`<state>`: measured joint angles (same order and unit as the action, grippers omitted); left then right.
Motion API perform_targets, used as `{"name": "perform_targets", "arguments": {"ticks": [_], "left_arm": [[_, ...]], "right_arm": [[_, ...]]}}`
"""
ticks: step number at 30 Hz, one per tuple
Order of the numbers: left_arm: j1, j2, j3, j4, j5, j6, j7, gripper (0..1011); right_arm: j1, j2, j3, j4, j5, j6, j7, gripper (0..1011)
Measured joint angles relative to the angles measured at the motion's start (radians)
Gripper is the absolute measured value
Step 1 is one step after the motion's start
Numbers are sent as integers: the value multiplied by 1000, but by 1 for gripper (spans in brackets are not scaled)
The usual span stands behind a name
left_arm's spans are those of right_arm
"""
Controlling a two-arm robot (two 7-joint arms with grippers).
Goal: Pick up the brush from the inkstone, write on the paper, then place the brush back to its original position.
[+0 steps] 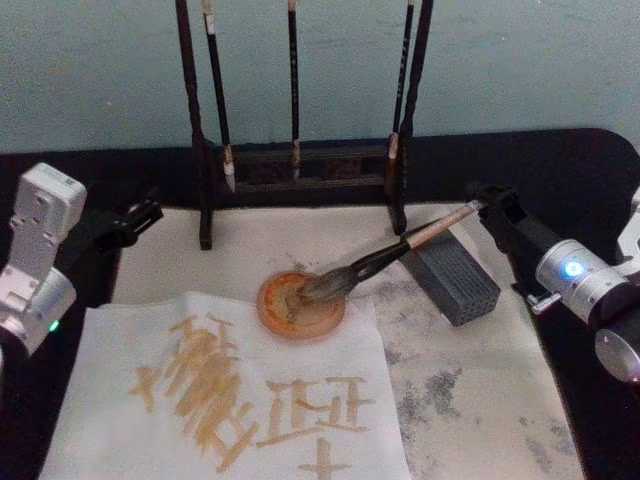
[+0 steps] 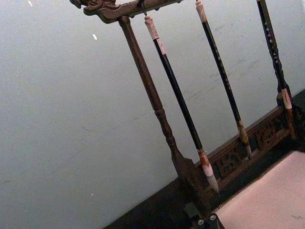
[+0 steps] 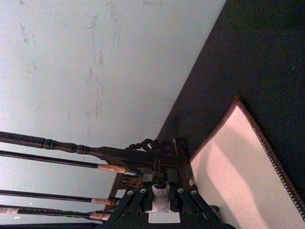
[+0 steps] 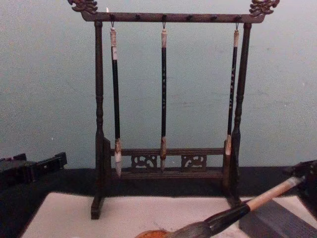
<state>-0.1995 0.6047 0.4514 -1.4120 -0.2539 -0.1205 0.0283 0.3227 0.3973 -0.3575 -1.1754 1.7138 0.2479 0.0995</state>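
Two supports are carrying the brush. Its bushy head is lying in the round orange inkstone near the middle of the table. Its shaft is leaning up and to the right over a dark grey block, so the pale handle end is standing clear of the table where I can reach it. My right gripper is sitting at that raised end, reaching in from the right. The pale tip is showing right at its mouth in the right wrist view, and it is pinching the handle. My left gripper is idling at the far left edge of the stained mat, well apart from the brush, and it is spread open. The paper is lying near me on that mat, touching the inkstone's near side. It is already bearing ochre characters, but I am guessing more writing is still to come. What is crowding me is the wooden rack just beyond the inkstone, with three thin brushes hanging from it. Its right post is standing just beside the handle end, so I am judging that any lift should be going up and toward the near side.
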Motion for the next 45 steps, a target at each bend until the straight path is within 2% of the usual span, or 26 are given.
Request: {"name": "perform_targets", "arguments": {"ticks": [10, 19, 25, 31, 37, 40, 41, 45], "left_arm": [[0, 0, 0, 0, 0, 0, 0, 1002], [0, 0, 0, 0, 0, 0, 0, 1002], [0, 0, 0, 0, 0, 0, 0, 1000], [0, 0, 0, 0, 0, 0, 0, 1002], [0, 0, 0, 0, 0, 0, 0, 1002], [0, 0, 0, 0, 0, 0, 0, 1002], [0, 0, 0, 0, 0, 0, 0, 1002], [0, 0, 0, 0, 0, 0, 0, 1002]], "right_arm": [[0, 0, 0, 0, 0, 0, 0, 187], [-3, 30, -2, -36, 55, 33, 42, 182], [-3, 54, -11, -76, 68, 47, 57, 182], [21, 107, -62, -166, 20, 73, 61, 182], [51, 133, -102, -225, -5, 107, 71, 182], [66, 155, -137, -289, -52, 107, 75, 182], [66, 155, -137, -289, -52, 107, 75, 182], [82, 193, -189, -381, -134, 93, 72, 182]]}}
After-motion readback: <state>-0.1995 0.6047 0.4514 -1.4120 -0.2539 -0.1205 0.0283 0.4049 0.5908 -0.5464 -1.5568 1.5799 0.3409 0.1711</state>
